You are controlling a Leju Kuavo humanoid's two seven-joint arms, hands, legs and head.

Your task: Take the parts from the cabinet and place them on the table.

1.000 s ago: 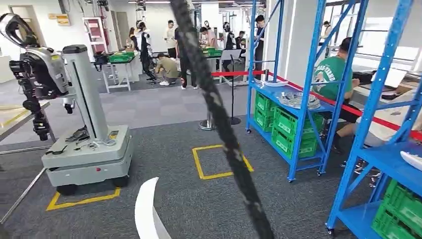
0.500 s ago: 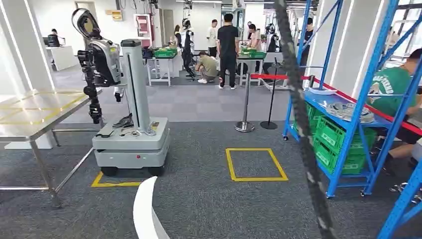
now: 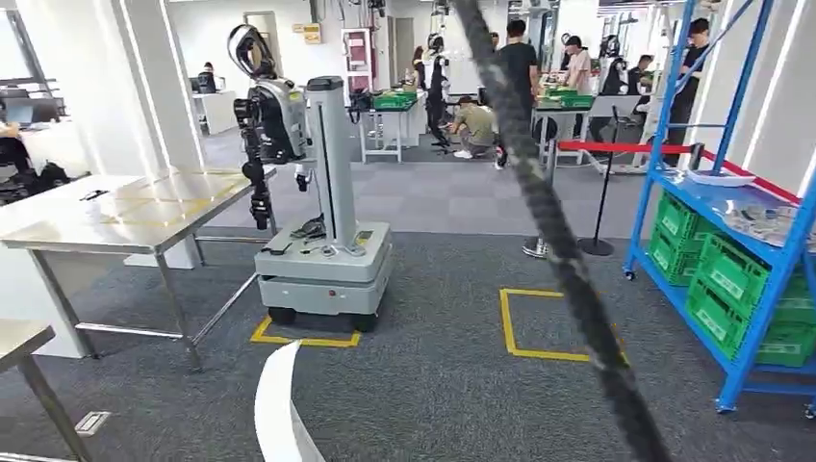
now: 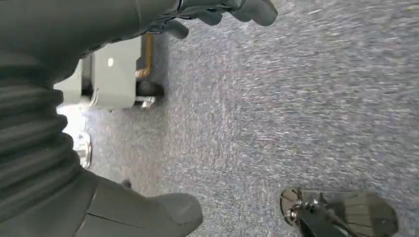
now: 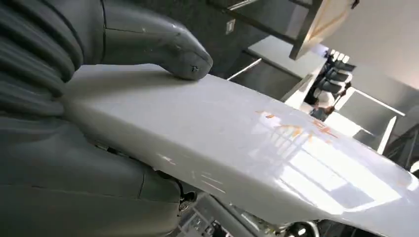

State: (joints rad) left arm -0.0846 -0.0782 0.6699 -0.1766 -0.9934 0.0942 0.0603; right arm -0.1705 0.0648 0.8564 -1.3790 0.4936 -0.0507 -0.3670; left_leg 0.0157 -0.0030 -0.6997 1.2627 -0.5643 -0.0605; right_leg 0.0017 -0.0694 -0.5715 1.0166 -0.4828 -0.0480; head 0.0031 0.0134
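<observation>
Right wrist view shows my right hand [image 5: 74, 123] clamped around the white part [image 5: 237, 143], thumb on its glossy upper face, a stiff, slick panel I'd grip mid-length toward the desk [image 3: 125, 217], while my left hand [image 4: 74, 163] hangs with nothing in it.

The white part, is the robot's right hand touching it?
Touching. In the right wrist view the right hand grips the white part: the thumb presses flat on its glossy top and the palm sits underneath it.

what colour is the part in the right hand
White and glossy, with faint orange marks; the part shows best in the right wrist view.
</observation>
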